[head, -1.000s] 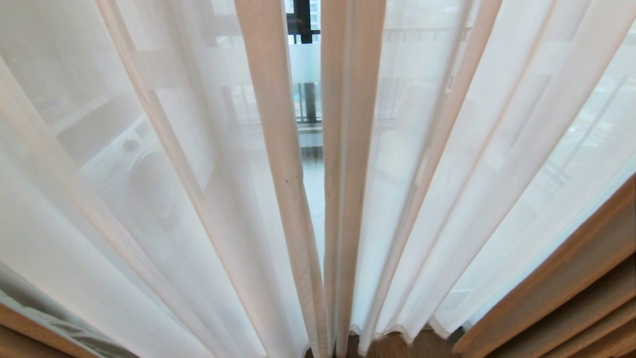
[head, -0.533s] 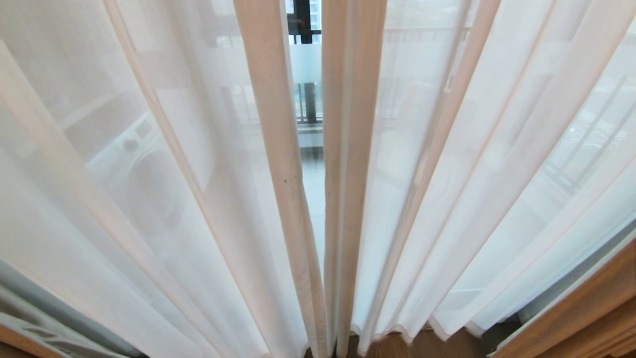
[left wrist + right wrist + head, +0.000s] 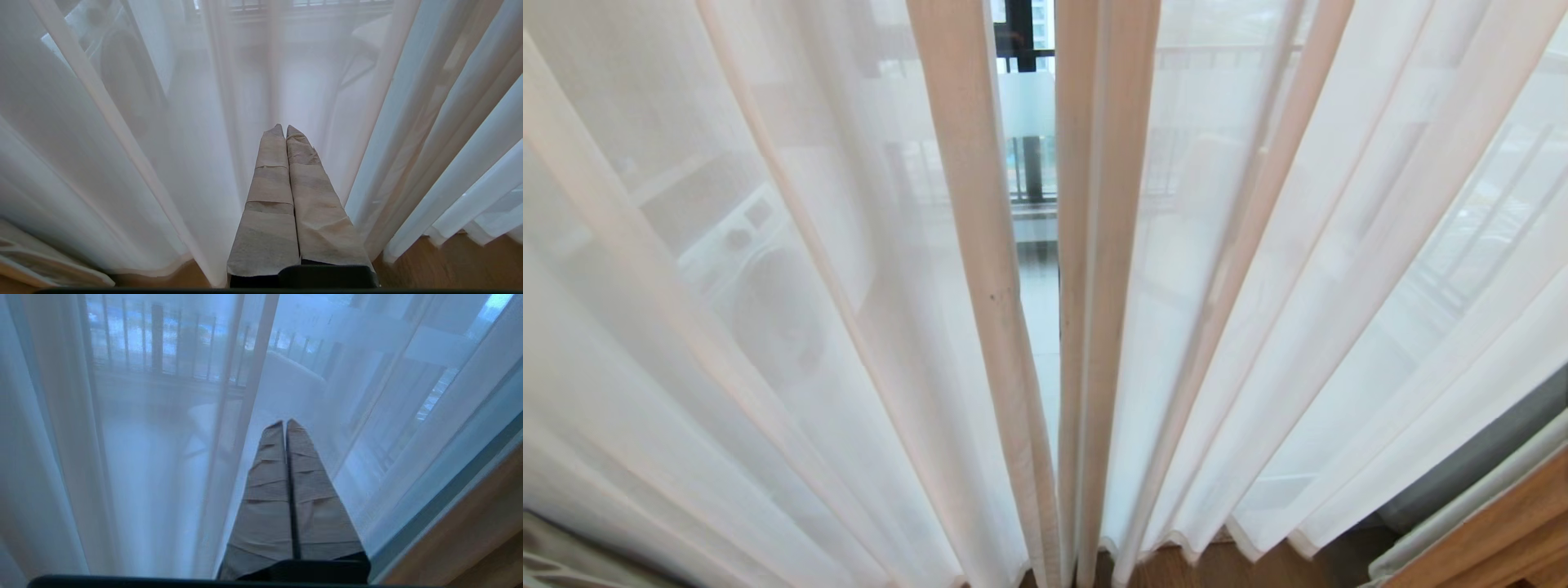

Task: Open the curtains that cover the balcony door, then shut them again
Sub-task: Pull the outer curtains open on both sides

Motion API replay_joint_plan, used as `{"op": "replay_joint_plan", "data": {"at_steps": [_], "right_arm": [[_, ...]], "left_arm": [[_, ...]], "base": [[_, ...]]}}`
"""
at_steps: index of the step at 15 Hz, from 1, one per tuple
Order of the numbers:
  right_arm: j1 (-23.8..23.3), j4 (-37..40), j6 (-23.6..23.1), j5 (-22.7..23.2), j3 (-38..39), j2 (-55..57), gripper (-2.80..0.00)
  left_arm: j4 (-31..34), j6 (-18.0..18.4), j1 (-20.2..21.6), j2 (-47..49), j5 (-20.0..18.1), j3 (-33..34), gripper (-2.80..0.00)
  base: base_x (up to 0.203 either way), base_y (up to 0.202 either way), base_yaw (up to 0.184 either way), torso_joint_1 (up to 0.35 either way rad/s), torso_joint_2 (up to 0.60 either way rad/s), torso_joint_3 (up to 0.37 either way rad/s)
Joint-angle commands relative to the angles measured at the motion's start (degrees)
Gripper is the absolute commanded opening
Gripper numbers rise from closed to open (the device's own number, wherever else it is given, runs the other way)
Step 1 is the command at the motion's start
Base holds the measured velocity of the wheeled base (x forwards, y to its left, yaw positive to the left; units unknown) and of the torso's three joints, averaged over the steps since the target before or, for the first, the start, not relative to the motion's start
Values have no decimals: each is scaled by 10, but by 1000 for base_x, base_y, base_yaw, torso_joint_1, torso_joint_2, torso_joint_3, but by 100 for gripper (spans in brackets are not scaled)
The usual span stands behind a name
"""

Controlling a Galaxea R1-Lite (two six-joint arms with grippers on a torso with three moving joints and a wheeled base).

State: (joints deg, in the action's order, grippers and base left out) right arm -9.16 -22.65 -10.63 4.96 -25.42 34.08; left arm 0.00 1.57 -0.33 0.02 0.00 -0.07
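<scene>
The curtains' sheer white layer [image 3: 792,327] hangs across the whole head view in folds, with a narrow gap [image 3: 1036,269] at the middle. Through the gap show the balcony door's dark frame [image 3: 1021,33] and its frosted band [image 3: 1025,102]. Heavy beige drape [image 3: 1503,523] edges the lower right corner, and a grey-green strip [image 3: 556,563] the lower left. Neither gripper is in the head view. My left gripper [image 3: 284,127] is shut and empty, its taped fingers pointing at the sheer folds [image 3: 184,143]. My right gripper [image 3: 285,422] is also shut with nothing between its fingers, in front of the sheer [image 3: 171,457], beside the beige drape [image 3: 470,539].
A washing machine [image 3: 760,278] shows dimly behind the sheer on the left. A balcony railing [image 3: 155,339] stands beyond the glass. Wooden floor [image 3: 1217,563] shows under the curtain hems.
The heavy drapes at both lower corners of the head view have slid outward, so more sheer shows. The sheer folds have swung a little; the middle gap is much the same.
</scene>
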Motion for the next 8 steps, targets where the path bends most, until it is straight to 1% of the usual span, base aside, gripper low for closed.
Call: {"op": "replay_joint_plan", "data": {"at_steps": [1, 3, 5, 8], "right_arm": [[29, -2, 0, 0, 46, -29, -280], [56, -3, 2, -6, 88, -51, -280], [73, -3, 6, -22, 130, -83, -280], [78, 0, 29, -29, 203, -150, -280]], "left_arm": [[0, 0, 0, 0, 0, 0, -280], [0, 0, 0, 0, 0, 1, -280], [0, 0, 0, 0, 0, 0, -280], [0, 0, 0, 0, 0, 0, -280]], "base": [[0, 0, 0, 0, 0, 0], [0, 0, 0, 0, 0, 0], [0, 0, 0, 0, 0, 0], [0, 0, 0, 0, 0, 0]]}}
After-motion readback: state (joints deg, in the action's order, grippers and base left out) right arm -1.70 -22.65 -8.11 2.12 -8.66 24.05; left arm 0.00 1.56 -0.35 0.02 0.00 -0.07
